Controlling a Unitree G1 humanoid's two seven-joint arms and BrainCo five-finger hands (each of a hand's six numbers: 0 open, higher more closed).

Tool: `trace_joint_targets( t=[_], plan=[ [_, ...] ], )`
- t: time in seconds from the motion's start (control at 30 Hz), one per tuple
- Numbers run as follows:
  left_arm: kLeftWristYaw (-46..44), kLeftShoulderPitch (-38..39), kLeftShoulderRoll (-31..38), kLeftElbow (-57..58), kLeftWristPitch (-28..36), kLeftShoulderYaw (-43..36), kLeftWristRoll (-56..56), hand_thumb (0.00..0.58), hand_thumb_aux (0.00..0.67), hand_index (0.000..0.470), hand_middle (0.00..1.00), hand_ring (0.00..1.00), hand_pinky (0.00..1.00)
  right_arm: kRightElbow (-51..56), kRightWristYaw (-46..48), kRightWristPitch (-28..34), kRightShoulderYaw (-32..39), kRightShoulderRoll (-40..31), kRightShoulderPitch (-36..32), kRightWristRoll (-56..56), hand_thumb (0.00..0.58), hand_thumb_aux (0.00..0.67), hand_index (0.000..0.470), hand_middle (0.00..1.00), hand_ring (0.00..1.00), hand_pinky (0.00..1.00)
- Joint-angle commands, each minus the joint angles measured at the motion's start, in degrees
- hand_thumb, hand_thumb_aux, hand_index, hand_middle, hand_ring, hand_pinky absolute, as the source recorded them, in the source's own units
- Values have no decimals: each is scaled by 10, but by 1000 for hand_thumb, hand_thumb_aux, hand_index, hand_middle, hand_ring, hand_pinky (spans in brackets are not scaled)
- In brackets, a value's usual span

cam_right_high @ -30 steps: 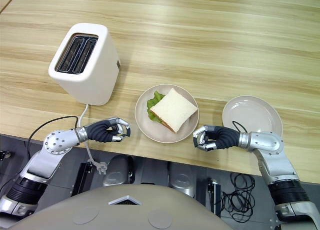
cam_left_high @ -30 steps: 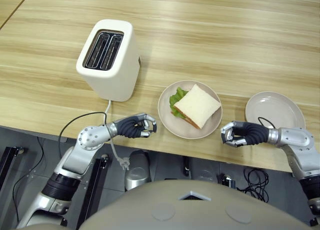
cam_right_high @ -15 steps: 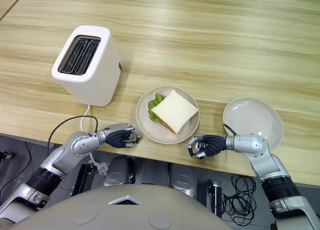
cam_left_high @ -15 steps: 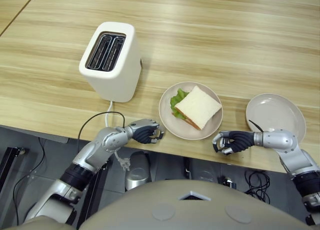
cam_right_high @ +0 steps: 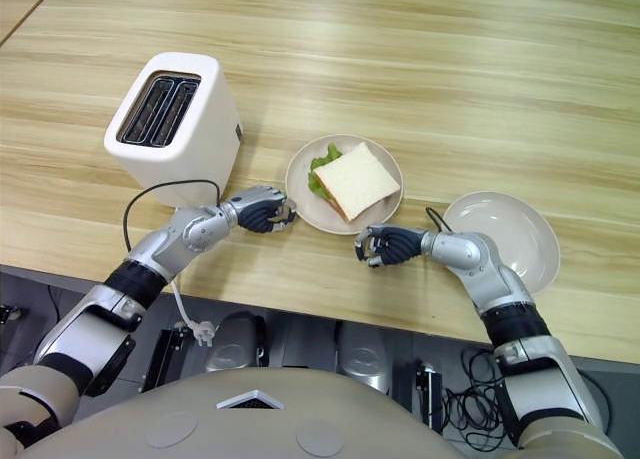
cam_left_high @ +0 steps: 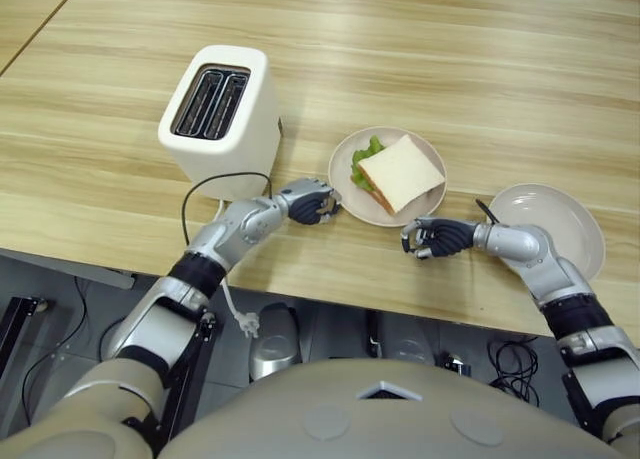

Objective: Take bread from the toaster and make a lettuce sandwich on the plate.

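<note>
A lettuce sandwich (cam_left_high: 404,172), white bread on top and green lettuce (cam_left_high: 362,159) sticking out at its left, lies on a beige plate (cam_left_high: 352,195) in the table's middle. The white toaster (cam_left_high: 218,119) stands to the plate's left, and its two slots look empty. My left hand (cam_left_high: 308,201) rests on the table with curled fingers, right against the plate's left rim. My right hand (cam_left_high: 437,237), also curled and holding nothing, sits just in front of the plate's right front rim.
An empty beige plate (cam_left_high: 548,229) lies at the right near the table's front edge, behind my right forearm. The toaster's cord (cam_left_high: 212,182) loops over the table and its plug (cam_left_high: 246,325) hangs below the edge. Bare wood stretches behind.
Both hands have moved forward from the table's edge onto the table. The sandwich plate has slid away from the edge, farther onto the table. Toaster and empty plate stayed put.
</note>
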Motion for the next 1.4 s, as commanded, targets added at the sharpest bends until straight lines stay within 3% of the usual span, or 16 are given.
trace_joint_targets(
  t=[0.03,0.4,0.6,0.73,0.77,0.8,0.83,0.87,1.0,1.13,1.3,1.4],
  plan=[
    [36,-54,-28,104,-15,-23,21,580,670,460,1000,1000,1000,87,-20,-8,20,3,-56,-38,580,670,460,1000,1000,1000],
    [156,-166,-101,319,6,-76,76,580,670,460,1000,1000,1000,301,-86,-35,59,48,-195,-93,580,670,460,1000,1000,1000],
    [211,-190,-116,362,17,-58,60,580,670,460,1000,1000,1000,371,-108,-45,42,61,-227,-77,580,670,460,1000,1000,1000],
    [236,-183,-108,344,-19,-34,33,580,670,460,1000,1000,1000,359,-70,-83,3,66,-215,-12,580,670,460,1000,1000,1000],
    [239,-179,-104,333,-37,-23,20,580,670,460,1000,1000,1000,348,-55,-97,-7,66,-207,7,570,583,400,1000,1000,1000],
    [233,-170,-100,317,-59,-5,-4,506,431,296,1000,1000,1000,332,-26,-106,-23,70,-194,41,0,0,0,0,0,0],
    [223,-158,-94,298,-79,13,-28,87,53,36,67,67,67,309,3,-112,-39,73,-179,79,0,0,0,0,0,0],
    [210,-141,-89,274,-98,33,-56,0,0,0,0,0,0,279,32,-114,-54,77,-161,120,0,0,0,0,0,0],
    [92,-20,-84,89,-122,116,-230,0,0,0,0,0,0,95,117,-66,-97,106,-66,289,0,0,0,0,0,0],
    [18,107,-85,-143,-45,147,-351,0,0,0,0,0,0,-56,113,-5,-113,137,13,372,0,0,0,0,0,0],
    [9,193,-115,-295,38,178,-427,0,0,0,0,0,0,-105,72,18,-127,196,39,396,0,0,0,0,0,0],
    [20,215,-135,-323,52,197,-437,0,0,0,0,0,0,-81,11,-10,-152,240,18,379,0,0,0,0,0,0]
  ],
)
